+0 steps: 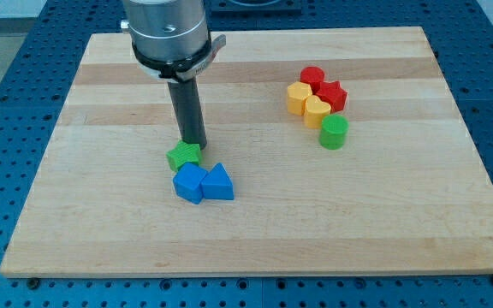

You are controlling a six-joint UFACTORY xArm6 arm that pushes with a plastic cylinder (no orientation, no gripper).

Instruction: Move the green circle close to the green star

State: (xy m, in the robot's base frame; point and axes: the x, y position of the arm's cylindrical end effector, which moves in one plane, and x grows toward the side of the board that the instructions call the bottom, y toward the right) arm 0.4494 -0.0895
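The green circle [334,133] is a short green cylinder at the view's right of centre, just below a cluster of red and yellow blocks. The green star [183,156] lies left of centre, touching the two blue blocks below it. My tip [195,144] is at the end of the dark rod, right at the green star's upper right edge, and seems to touch it. The green circle is far to the right of my tip.
A blue cube-like block [189,183] and a blue triangle [218,183] sit just below the green star. A red circle [312,77], red star [330,94], yellow hexagon-like block [298,97] and yellow block [317,110] cluster above the green circle. The wooden board [101,222] has blue table around it.
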